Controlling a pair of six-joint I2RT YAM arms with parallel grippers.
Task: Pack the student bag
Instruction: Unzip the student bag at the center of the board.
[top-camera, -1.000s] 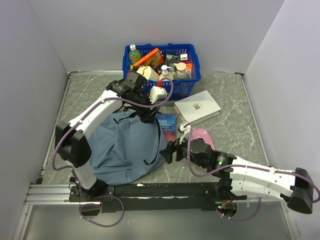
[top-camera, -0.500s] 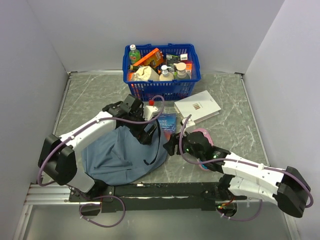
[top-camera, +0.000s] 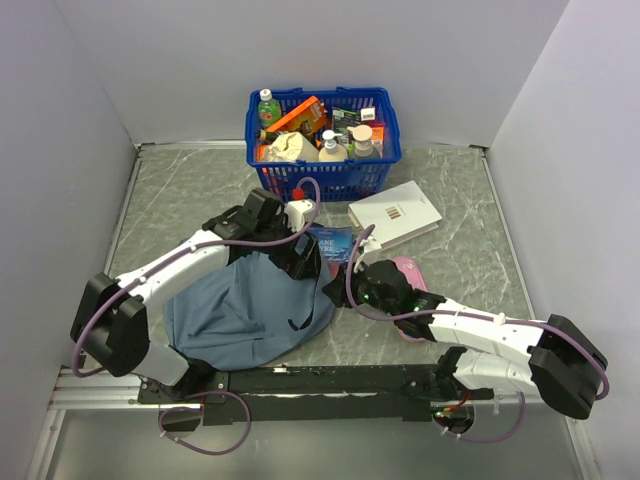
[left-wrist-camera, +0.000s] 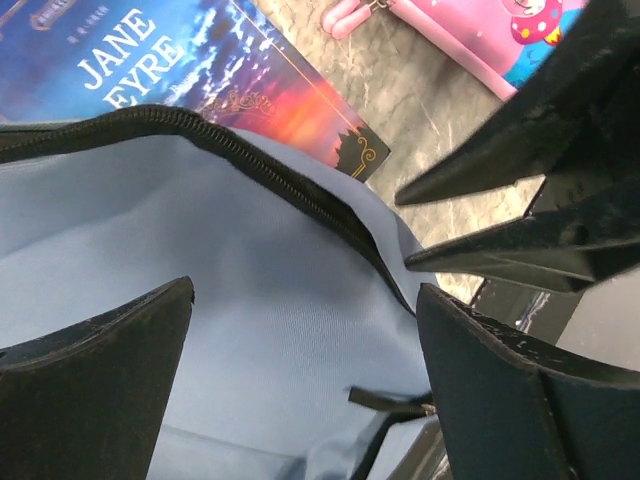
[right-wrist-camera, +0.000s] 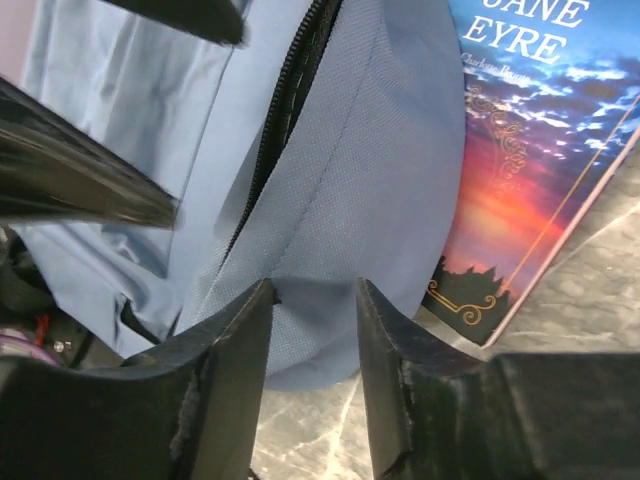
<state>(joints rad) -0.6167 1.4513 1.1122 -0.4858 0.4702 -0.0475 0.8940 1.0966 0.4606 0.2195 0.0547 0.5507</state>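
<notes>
I can read JANE EYRE on the book (left-wrist-camera: 200, 80), which lies partly under the rim of the student bag (top-camera: 240, 310). The bag sits front left on the table. My left gripper (left-wrist-camera: 305, 300) is spread wide over the bag's open zip; a second ago it was up by the blue basket (top-camera: 360, 178). My right gripper (right-wrist-camera: 315, 290) has come in from beside the pink pencil case (left-wrist-camera: 470, 30) and narrowed around the bag's edge. I cannot tell whether it pinches the fabric.

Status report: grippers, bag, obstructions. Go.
Left gripper open over student bag. Right gripper partly open at its zip edge. Jane Eyre book partly under that edge.
</notes>
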